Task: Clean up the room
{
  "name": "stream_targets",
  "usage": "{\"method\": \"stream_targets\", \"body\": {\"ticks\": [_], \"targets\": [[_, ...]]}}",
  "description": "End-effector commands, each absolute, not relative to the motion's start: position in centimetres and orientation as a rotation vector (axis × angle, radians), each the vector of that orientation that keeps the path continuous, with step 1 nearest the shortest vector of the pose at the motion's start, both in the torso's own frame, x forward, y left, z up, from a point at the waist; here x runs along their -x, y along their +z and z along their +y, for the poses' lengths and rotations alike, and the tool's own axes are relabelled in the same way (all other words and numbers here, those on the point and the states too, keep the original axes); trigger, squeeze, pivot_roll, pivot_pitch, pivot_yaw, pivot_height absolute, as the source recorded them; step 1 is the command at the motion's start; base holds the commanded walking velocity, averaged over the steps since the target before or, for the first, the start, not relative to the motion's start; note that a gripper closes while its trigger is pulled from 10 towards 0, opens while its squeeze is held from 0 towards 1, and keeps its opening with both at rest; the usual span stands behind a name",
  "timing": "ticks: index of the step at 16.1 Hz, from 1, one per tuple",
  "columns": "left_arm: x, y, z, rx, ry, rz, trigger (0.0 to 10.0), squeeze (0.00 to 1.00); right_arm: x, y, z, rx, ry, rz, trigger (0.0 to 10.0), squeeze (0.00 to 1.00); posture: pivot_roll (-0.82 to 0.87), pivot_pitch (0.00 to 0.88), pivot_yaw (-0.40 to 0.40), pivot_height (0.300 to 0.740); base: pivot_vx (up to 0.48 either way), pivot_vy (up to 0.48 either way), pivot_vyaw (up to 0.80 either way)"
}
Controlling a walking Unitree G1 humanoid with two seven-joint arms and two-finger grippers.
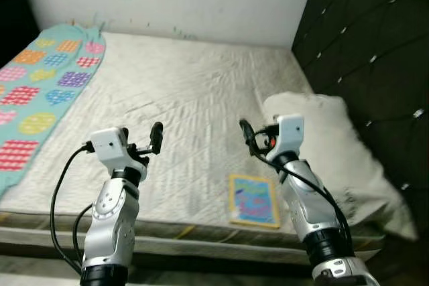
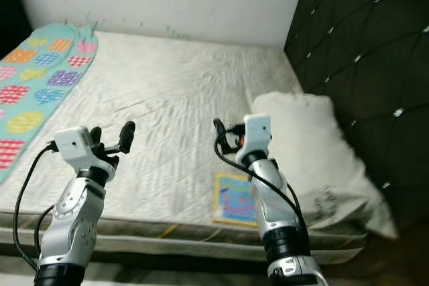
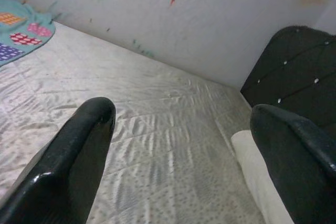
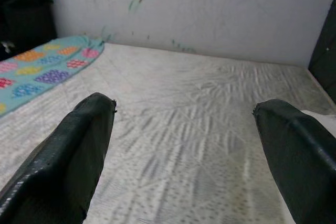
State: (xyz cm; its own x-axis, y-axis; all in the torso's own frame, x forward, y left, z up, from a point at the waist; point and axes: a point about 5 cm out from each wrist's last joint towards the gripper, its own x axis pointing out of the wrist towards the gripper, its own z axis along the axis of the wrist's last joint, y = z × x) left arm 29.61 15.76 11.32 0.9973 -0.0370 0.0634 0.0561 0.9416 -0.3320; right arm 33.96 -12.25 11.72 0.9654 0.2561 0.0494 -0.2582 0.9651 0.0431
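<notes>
I have both arms raised in front of me over the near edge of a bare mattress [image 1: 181,98] with a quilted, pale grey cover. My left gripper [image 3: 178,150] hangs above the mattress on the left side, its two black fingers [image 3: 79,161] spread wide apart with nothing between them; through the gap I see the quilted surface and the white wall [image 3: 199,19] behind it, which carries a few small paint marks. My right gripper [image 4: 184,156] hangs above the middle of the mattress, also spread wide and empty, its fingers [image 4: 68,150] framing the same rumpled cover.

The things I can see to tidy lie on the bed. A thin children's book [image 1: 254,200] with a bright turquoise cover and a yellow border lies flat near the mattress's front edge, just beside my right forearm and below the right gripper. A white pillow [image 1: 335,152] lies along the right side of the mattress, against the dark tufted headboard [image 1: 375,65], and its near corner hangs toward the front edge. A turquoise blanket [image 1: 37,92] printed with coloured dotted patches lies along the left edge of the mattress, running from the far corner by the wall toward me.

Neither gripper touches the book, the pillow or the blanket.
</notes>
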Motion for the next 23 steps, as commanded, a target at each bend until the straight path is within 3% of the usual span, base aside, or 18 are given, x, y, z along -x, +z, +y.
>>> {"method": "stream_targets", "body": {"ticks": [1, 3, 8, 23], "targets": [[-29.72, 11.34, 15.1, 0.344, -0.065, -0.048, 10.0, 0.0, -33.9, 11.66, -13.18, -0.041, 0.235, -0.042, 10.0, 0.0, -0.04, 0.0, -0.031, 0.74, 0.0, 0.48, 0.0], [-29.71, 11.38, 15.13, 0.341, -0.063, -0.054, 10.0, 0.0, -33.89, 11.62, -13.13, -0.038, 0.238, -0.041, 10.0, 0.0, -0.04, 0.0, -0.032, 0.74, 0.0, 0.48, 0.0], [-29.58, 11.73, 15.21, 0.354, -0.082, -0.086, 10.0, 0.0, -33.88, 11.62, -13.09, -0.032, 0.244, -0.041, 10.0, 0.0, -0.04, 0.0, -0.033, 0.74, 0.0, 0.0, 0.0], [-29.57, 11.82, 15.07, 0.35, -0.096, -0.091, 10.0, 0.0, -33.93, 11.76, -13.23, -0.022, 0.24, -0.048, 10.0, 0.0, -0.04, 0.0, -0.032, 0.74, 0.367, 0.0, 0.0]]}}
